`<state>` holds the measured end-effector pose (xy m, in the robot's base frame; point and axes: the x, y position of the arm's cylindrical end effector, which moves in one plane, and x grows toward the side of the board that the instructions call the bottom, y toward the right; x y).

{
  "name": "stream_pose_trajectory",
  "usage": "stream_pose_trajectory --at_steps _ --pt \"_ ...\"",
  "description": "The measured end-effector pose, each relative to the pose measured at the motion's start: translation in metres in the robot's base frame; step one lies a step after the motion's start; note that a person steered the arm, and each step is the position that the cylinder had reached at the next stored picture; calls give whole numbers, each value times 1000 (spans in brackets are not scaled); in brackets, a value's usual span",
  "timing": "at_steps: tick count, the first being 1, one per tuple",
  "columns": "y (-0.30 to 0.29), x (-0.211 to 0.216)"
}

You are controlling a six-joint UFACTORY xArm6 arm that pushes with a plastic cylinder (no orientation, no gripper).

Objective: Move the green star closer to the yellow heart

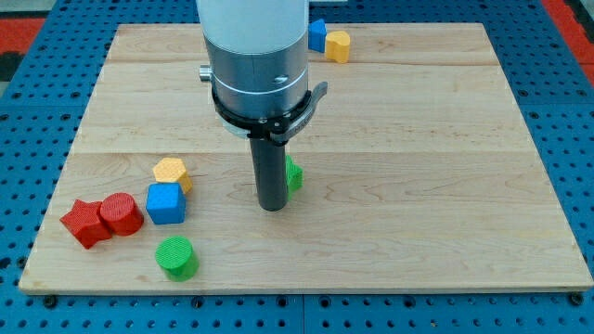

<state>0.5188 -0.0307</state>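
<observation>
Pale wood worktop point(418, 139) on blue pegboard. No pincer fitted, so its state can't be told; rod tip point(272, 208) touches a mostly hidden green block point(294, 174), likely the star, mid-worktop. Yellow heart unclear: yellow blocks near the left edge point(172, 173) and far edge point(338, 45). Push apparently unfinished.

Rod point(271, 176) hides most of a green block point(294, 174)

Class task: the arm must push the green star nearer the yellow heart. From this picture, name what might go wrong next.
1. My tip hides most of the green star behind the rod, so contact is hard to judge; an off-centre push may let it slip sideways.
2. Two yellow blocks show: one touching the blue cube, one at the view's top. Their shapes are unclear, so the push could aim wrongly.
</observation>
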Motion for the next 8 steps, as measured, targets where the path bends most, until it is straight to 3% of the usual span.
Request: stream_pose_trajectory --at_steps 8 --pt "42 -112"
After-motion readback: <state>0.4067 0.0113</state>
